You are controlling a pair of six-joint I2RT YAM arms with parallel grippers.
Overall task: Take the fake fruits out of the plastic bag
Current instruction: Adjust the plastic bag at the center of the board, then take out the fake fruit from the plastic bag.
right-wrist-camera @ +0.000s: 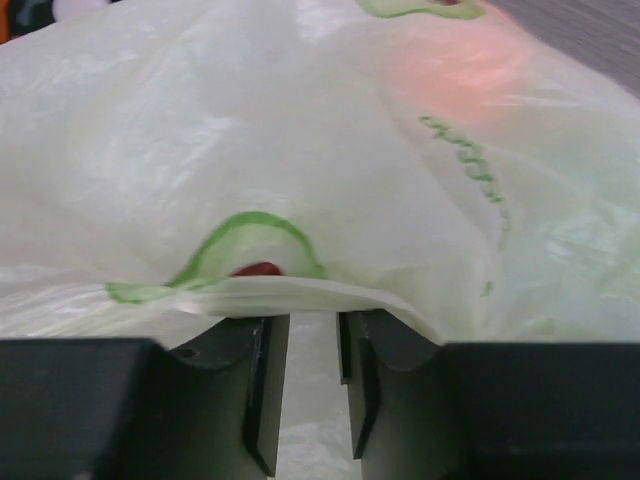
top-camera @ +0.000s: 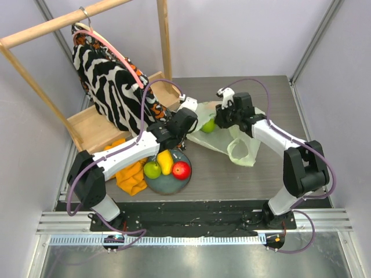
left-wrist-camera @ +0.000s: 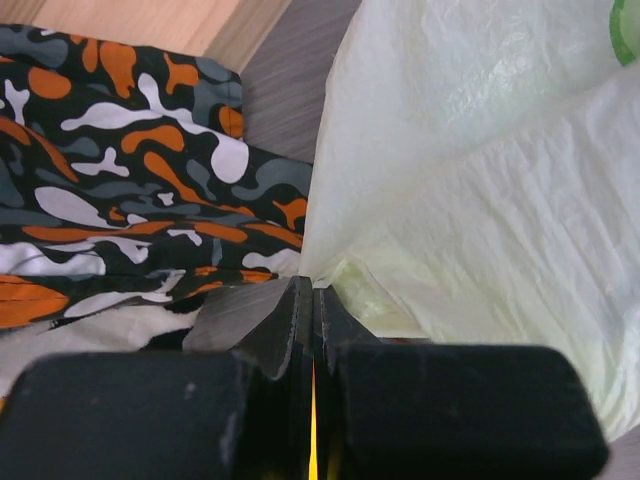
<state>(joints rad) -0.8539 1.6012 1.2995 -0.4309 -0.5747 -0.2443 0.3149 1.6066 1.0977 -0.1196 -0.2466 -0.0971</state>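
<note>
The pale-green plastic bag lies crumpled at mid-table. A green apple sits at its left end, between my two grippers. My left gripper is shut, pinching the bag's edge at its fingertips. My right gripper is at the bag's far side. Its jaws stand a narrow gap apart, with a fold of the bag draped over the tips. A green apple, yellow mango and red apple lie on the grey-blue plate.
An orange cloth lies left of the plate. A camouflage-print cloth lies beside my left gripper. A wooden tray and a wooden rack with a hanging zebra-print garment stand at the back left.
</note>
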